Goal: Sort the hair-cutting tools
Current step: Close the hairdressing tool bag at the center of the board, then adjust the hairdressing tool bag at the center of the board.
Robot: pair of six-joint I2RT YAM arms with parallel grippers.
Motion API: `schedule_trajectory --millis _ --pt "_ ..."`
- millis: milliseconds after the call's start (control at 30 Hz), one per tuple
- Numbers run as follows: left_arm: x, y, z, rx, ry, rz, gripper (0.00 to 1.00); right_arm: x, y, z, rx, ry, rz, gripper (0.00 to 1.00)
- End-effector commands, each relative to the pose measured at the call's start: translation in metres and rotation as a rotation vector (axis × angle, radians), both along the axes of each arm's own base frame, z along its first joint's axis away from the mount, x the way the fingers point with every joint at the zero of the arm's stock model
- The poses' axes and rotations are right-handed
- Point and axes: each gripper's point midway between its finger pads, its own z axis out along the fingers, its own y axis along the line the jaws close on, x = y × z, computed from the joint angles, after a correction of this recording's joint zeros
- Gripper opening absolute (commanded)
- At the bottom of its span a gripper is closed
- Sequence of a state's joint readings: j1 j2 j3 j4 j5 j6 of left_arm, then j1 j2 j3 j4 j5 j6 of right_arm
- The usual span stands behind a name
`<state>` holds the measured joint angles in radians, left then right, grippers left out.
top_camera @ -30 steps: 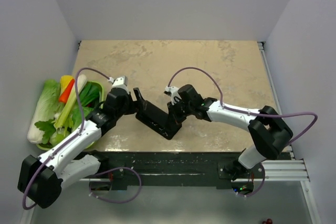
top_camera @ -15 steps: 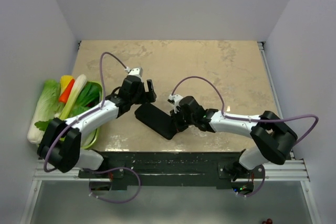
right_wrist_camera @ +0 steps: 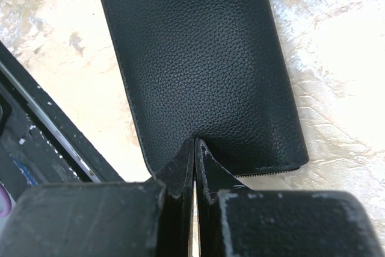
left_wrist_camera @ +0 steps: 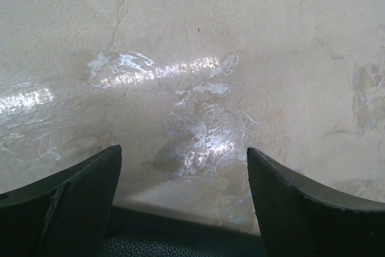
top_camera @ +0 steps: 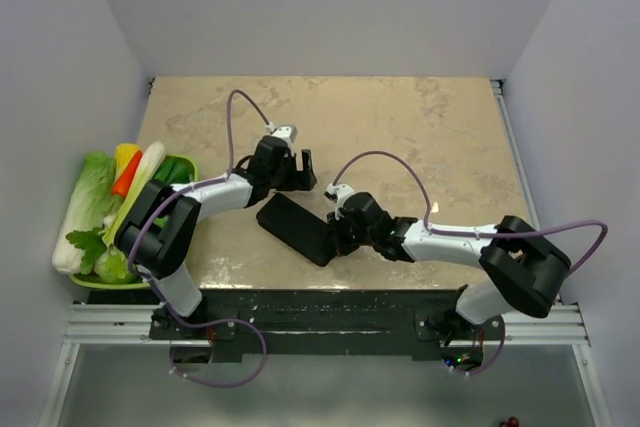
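The black fabric case [top_camera: 296, 229] lies folded flat on the table near the front edge. No scissors or combs show in any view. My right gripper [top_camera: 337, 238] is shut, and its tips [right_wrist_camera: 194, 144] rest on the case's near end [right_wrist_camera: 198, 58]. My left gripper [top_camera: 303, 169] is open and empty, just beyond the case's far end. In the left wrist view its two fingers [left_wrist_camera: 72, 203] frame bare tabletop, with the case's edge [left_wrist_camera: 180, 242] at the bottom, and its tip midpoint [left_wrist_camera: 183, 157] is over the table.
A green basket [top_camera: 186, 163] of vegetables sits at the table's left edge beside the left arm. The black front rail [top_camera: 300, 307] runs just in front of the case. Walls close in the table on the left, the far side and the right.
The case's raised flap now lies shut. My left gripper has moved right and away. My right gripper moved only a little at the case's near end.
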<state>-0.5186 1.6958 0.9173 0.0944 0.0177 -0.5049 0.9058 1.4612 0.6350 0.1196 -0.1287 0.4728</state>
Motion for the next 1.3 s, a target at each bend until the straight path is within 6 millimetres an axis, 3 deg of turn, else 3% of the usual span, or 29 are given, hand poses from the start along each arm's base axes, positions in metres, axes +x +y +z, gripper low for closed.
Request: schedule_trajectory --millis 0,233,600,733,1100,1267 --pt "0.012 -0.018 0.01 -0.031 -0.041 -0.068 0.89 -0.003 0.001 -0.001 0.005 -0.012 -0.026 0.0" --pt "-0.017 0.001 -0.025 0.023 0.059 -0.03 0.87 -0.013 0.002 -0.003 -0.028 -0.021 -0.052 0.0" --pt "-0.054 0.031 -0.039 0.04 0.13 0.073 0.87 -0.009 -0.022 -0.02 -0.144 -0.044 -0.216 0.0" --pt "-0.07 0.028 -0.04 -0.004 0.145 0.076 0.88 0.004 -0.035 -0.028 -0.194 -0.066 -0.322 0.0" --pt "-0.117 0.01 -0.036 -0.084 0.18 0.005 0.88 0.036 -0.039 -0.041 -0.305 -0.12 -0.486 0.0" --pt "-0.135 0.009 -0.023 -0.133 0.162 0.003 0.88 0.046 -0.042 -0.045 -0.319 -0.119 -0.523 0.0"
